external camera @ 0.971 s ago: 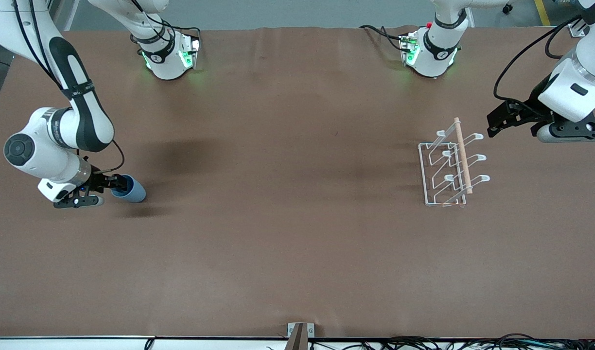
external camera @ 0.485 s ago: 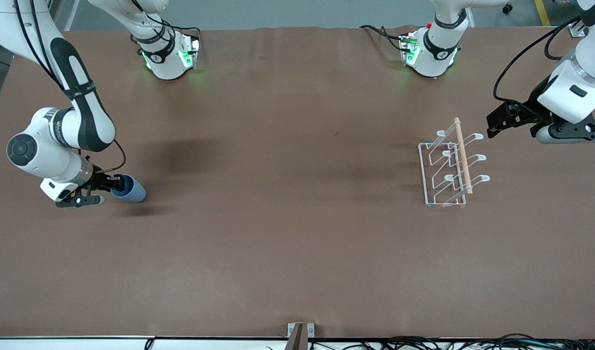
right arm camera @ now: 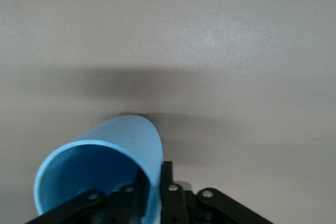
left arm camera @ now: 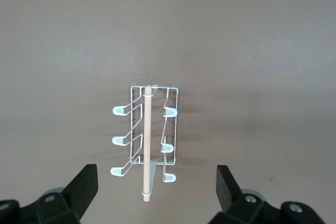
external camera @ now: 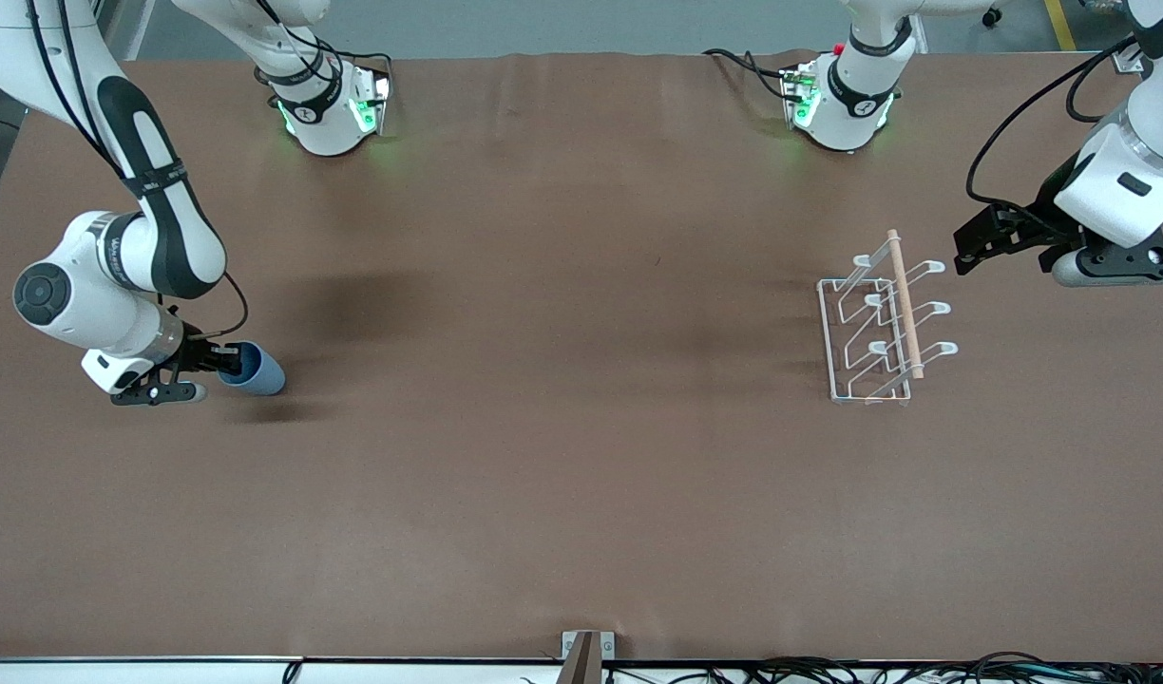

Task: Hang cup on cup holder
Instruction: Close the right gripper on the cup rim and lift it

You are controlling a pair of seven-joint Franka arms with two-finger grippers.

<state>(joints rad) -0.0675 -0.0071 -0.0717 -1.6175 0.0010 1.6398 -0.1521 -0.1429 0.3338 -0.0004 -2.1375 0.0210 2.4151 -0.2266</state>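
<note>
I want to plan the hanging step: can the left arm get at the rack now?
Probably yes. The left gripper hangs open high above the rack, toward the left arm's end of the table, and nothing lies between them; its prongs are all bare.

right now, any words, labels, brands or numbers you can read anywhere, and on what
None readable.
Right arm: a small print on the black band, too small to read.
Arm bases: marks, too blurred to read.
The cup and the cup holder: no text.
</note>
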